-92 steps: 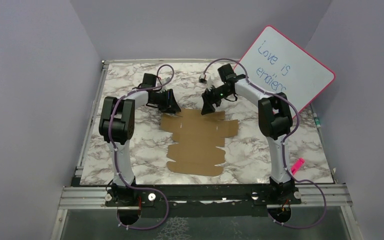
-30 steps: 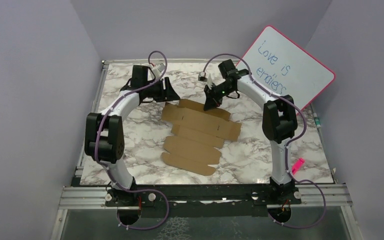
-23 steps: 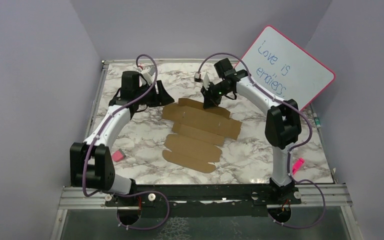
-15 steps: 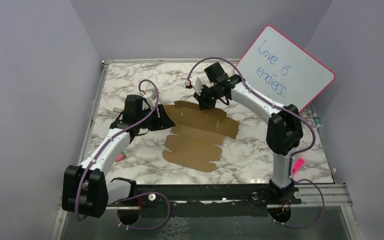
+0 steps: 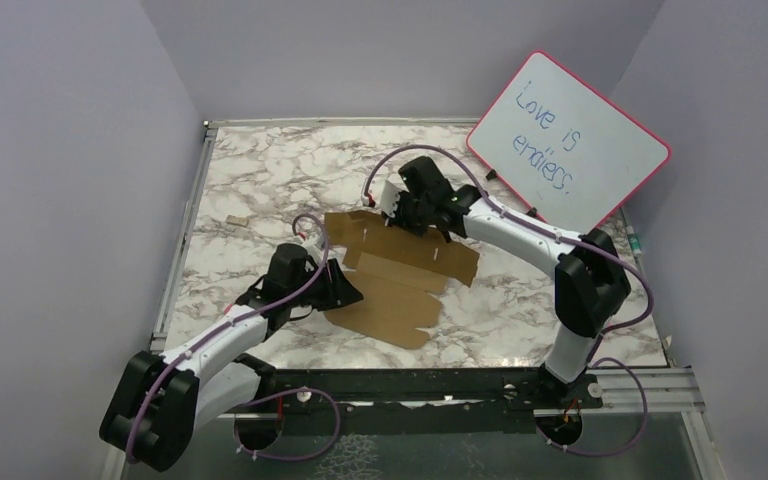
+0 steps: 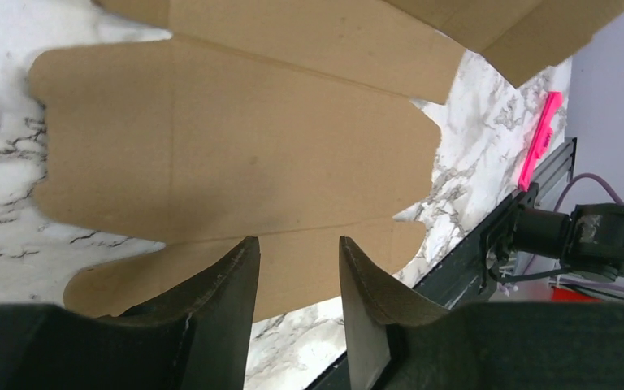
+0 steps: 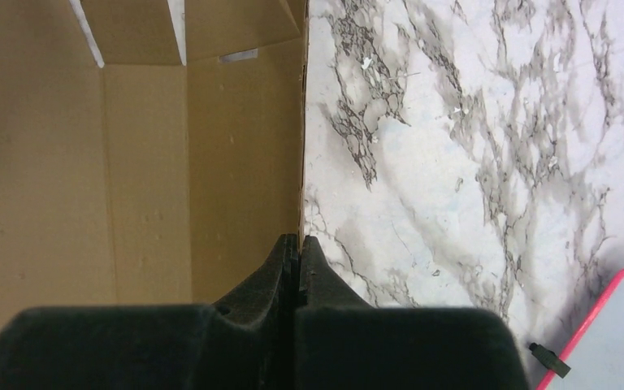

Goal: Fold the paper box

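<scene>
The paper box (image 5: 400, 270), a die-cut sheet of plain brown cardboard with flaps and cut notches, lies with its far panel bent up about the middle of the white marble-patterned table (image 5: 260, 180). In the overhead view its long axis runs slantwise, and the flaps along its far-left side look slightly raised. The left gripper (image 5: 350, 292) sits low at the sheet's near-left edge. The left wrist view shows the gripper's (image 6: 296, 244) two black fingers spread apart over the sheet's (image 6: 236, 146) near rounded flap, with bare cardboard visible in the gap and nothing pinched. The right gripper (image 5: 405, 215) is at the sheet's far edge. In the right wrist view its (image 7: 299, 237) fingers are pressed tightly together, their tips exactly on the straight edge of the cardboard (image 7: 130, 162); whether a sliver of that edge is caught between them cannot be told. Beyond the sheet's far-right side a white board with a pink rim (image 5: 570, 140) leans, with blue handwriting on it. A tiny tan scrap (image 5: 235, 220) lies well apart from the sheet on its left. A bright pink clip (image 6: 540, 138) shows past the sheet's near-right corner.
</scene>
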You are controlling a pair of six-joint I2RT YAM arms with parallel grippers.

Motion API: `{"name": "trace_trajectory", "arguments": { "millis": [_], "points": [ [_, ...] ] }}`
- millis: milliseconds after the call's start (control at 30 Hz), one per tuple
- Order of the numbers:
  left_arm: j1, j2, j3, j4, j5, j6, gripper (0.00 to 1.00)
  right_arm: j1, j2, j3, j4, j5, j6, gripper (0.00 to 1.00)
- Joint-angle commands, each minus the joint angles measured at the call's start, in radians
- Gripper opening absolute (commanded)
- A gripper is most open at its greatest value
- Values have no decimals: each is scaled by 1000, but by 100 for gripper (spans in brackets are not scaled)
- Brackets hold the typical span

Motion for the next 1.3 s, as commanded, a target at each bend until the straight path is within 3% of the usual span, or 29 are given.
{"name": "trace_trajectory", "arguments": {
  "millis": [0, 300, 767, 1267],
  "points": [
    [-21, 27, -82, 220, -61, -102, 41, 30, -71, -89, 142, 115, -38, 1],
    [-80, 168, -113, 352, -142, -106, 36, 100, -176, -253, 312, 249, -102, 1],
    [-108, 349, -105, 480, -239, -120, 34, 192, -290, -442, 465, 321, -128, 1],
    [-109, 433, -82, 520, -235, -129, 38, 216, -229, -544, 580, 403, -135, 1]
  ]
}}
